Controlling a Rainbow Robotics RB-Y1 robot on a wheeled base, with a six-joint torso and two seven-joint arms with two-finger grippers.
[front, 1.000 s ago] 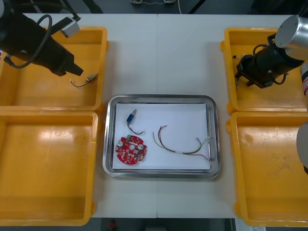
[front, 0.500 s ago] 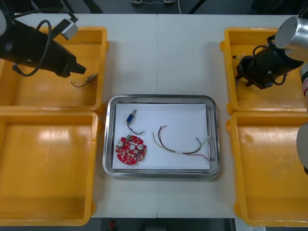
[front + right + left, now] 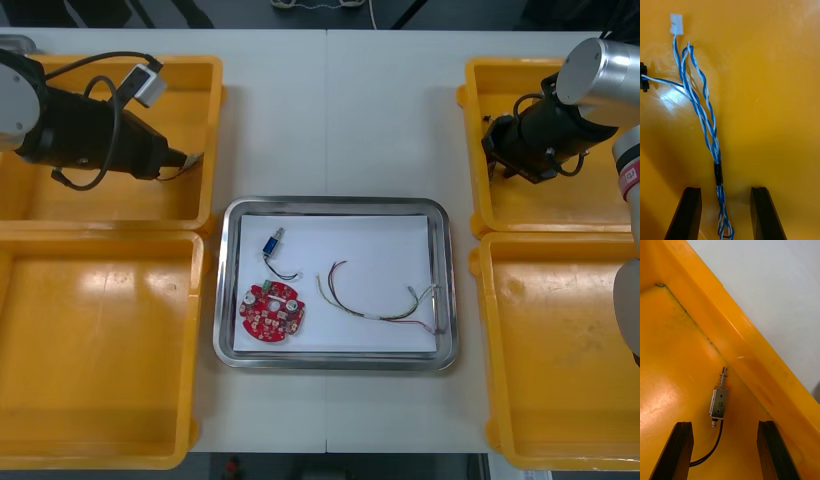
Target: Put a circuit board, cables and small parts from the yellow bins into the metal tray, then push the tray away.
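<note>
Small sprung metal part [image 3: 718, 403] lies loose in far left bin [image 3: 60, 200], between left gripper's [image 3: 724, 423] wide-apart jaws. Twisted blue-white cable [image 3: 702, 112] in far right bin [image 3: 560, 205] lies loose between right gripper's [image 3: 726, 189] wide-apart jaws.

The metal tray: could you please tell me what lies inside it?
A red circuit board, a small metal part on its cable, and loose cables. A white lining covers the tray's floor.

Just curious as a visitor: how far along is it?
In the metal tray: circuit board, cable, small blue part. Left pincer, open, faces a small metal part in its far bin; right pincer, open, straddles the twisted cable. Both grabs and the tray push remain.
</note>
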